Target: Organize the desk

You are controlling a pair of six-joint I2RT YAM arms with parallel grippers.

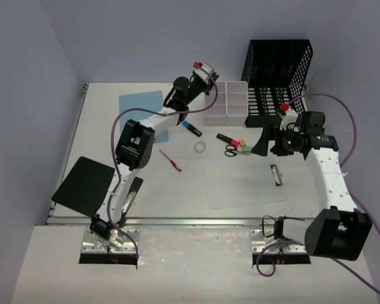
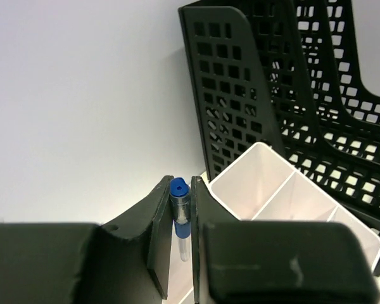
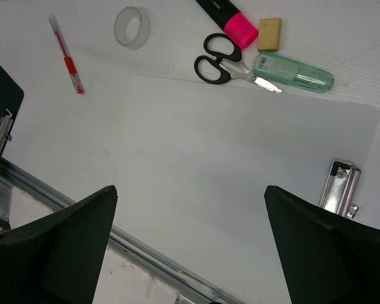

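Top external view: desk [image 1: 104,136] under both arms, strewn mid-table, with black mesh file rack [image 1: 278,73] and white bins [image 1: 228,101] at the far edge. Right gripper [image 3: 190,190] gaping empty above it, harmless where it hangs. Left gripper [image 2: 181,185] pinched on an upright blue pen [image 2: 179,218] at a bin's corner: may fall outside or catch the rim if let go off-centre.
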